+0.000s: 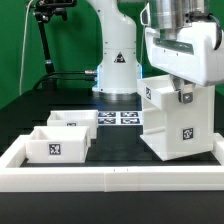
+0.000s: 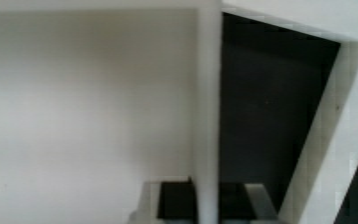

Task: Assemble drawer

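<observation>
White plastic: boxy housing [image 1: 172, 120], two open-topped rectangular trays [image 1: 57, 147].

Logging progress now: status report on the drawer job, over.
Gripper astride housing wall, clamp unclear. Two trays loose, unfitted. Marker board flat nearby, no obstacle.

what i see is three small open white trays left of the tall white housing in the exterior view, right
Two small open-topped white plastic trays, not three; the exterior view shows them on its left of the tall boxy white housing.
</observation>
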You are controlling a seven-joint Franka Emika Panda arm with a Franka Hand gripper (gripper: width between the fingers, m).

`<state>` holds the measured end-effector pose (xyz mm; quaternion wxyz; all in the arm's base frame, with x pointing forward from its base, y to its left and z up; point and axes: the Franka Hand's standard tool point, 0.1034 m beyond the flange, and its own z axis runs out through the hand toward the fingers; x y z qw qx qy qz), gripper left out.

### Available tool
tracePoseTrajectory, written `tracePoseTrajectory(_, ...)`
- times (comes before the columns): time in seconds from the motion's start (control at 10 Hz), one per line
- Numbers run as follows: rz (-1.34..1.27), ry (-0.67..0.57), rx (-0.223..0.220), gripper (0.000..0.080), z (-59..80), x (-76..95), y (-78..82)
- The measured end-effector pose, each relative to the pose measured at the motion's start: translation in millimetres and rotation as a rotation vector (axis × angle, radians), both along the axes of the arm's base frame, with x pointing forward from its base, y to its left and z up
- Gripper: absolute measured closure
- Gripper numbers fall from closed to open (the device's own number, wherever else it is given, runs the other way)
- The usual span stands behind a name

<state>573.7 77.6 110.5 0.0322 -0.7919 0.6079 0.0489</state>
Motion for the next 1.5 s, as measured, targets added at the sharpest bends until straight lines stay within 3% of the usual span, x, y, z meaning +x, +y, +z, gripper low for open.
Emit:
tracePoseTrajectory(0.2, -0.021, 0.052, -0.005, 0.0762, -0.1, -7.3, 5.9)
tracePoseTrajectory(0.5, -0.110, 0.081, -0.021, 0.0762, -8.5, 1.3, 11.3)
tracePoseTrajectory(0.7, -0.042, 0.064, -0.017, 0.0762, -5.0, 8.9, 5.7)
tracePoseTrajectory(1.1, -0.030, 0.068, -0.016, 0.0762, -7.6, 6.6, 8.4)
tracePoseTrajectory(1.4, -0.137, 0.110, -0.058, 0.0761, -5.9, 5.6, 18.2)
tracePoseTrajectory(1.5, -0.145, 0.097, -0.061, 0.0761, -3.4, 13.7, 19.3)
